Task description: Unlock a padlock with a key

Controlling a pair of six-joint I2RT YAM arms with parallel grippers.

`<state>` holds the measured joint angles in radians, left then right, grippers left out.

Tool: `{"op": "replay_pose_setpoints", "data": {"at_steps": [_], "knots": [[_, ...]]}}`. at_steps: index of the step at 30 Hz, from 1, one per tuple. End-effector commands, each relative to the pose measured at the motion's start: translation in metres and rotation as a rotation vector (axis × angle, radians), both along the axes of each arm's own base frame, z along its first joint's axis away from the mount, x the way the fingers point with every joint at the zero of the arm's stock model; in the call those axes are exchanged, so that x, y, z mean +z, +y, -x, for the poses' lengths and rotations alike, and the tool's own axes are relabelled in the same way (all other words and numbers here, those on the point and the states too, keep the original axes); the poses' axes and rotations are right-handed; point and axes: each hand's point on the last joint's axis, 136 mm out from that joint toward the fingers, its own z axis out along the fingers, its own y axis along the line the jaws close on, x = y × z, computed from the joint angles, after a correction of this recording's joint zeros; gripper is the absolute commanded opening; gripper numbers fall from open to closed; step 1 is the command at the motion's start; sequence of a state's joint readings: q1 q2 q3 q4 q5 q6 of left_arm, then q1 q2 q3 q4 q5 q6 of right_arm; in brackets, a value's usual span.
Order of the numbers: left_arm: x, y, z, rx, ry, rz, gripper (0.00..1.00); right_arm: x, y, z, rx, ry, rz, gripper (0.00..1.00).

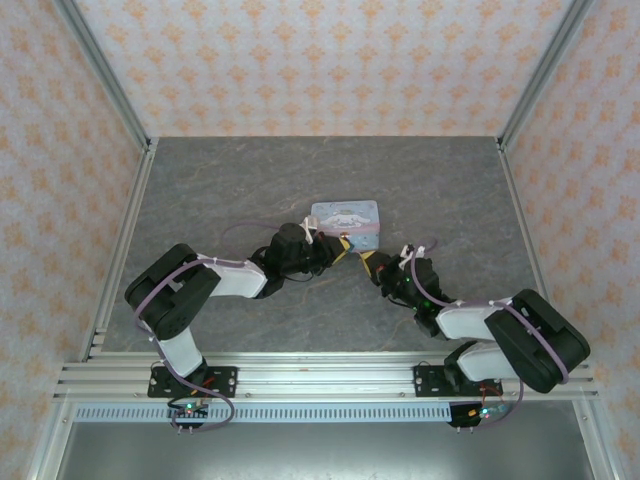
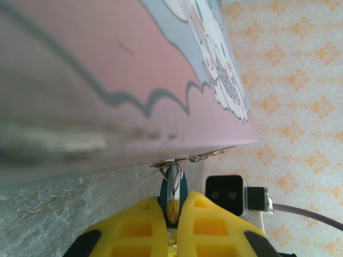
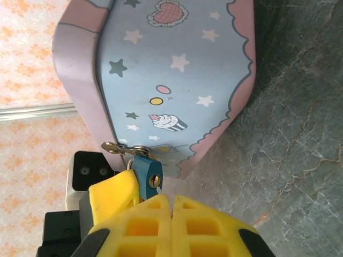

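Note:
The small teal padlock point(image 3: 146, 170) hangs from the metal hasp point(image 3: 119, 148) of a pastel tin point(image 3: 171, 75), its golden keyhole point(image 3: 154, 181) facing my right gripper point(image 3: 171, 199). That gripper is shut, and a thin metal sliver of the key point(image 3: 159, 189) pokes out between its pads just below the keyhole; the rest of the key is hidden. My left gripper point(image 2: 174, 199) is shut on the padlock point(image 2: 172, 184), shackle upward against the tin's edge. From above, the left gripper point(image 1: 338, 252) and the right gripper point(image 1: 372, 262) meet at the tin's near side.
The blue-and-pink cartoon tin point(image 1: 345, 217) lies flat in the middle of the grey marbled table point(image 1: 220, 190). Patterned walls and metal frame rails enclose the table on three sides. Both arms reach in from the near edge.

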<state>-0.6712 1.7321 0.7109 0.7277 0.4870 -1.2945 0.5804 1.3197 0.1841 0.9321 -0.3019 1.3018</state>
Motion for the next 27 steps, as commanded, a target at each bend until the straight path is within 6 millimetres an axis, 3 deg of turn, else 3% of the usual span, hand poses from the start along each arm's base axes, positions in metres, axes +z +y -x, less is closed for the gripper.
{"op": "replay_pose_setpoints", "data": {"at_steps": [1,27], "knots": [[0.0372,-0.0040,-0.0081,0.006,-0.069,0.084,0.00,0.0167,0.0027,-0.0081,-0.022,-0.034,-0.027,0.00],[0.0360,-0.0044,-0.0103,0.012,-0.068,0.081,0.00,0.0078,0.0107,-0.0153,-0.006,-0.007,-0.021,0.00]]}}
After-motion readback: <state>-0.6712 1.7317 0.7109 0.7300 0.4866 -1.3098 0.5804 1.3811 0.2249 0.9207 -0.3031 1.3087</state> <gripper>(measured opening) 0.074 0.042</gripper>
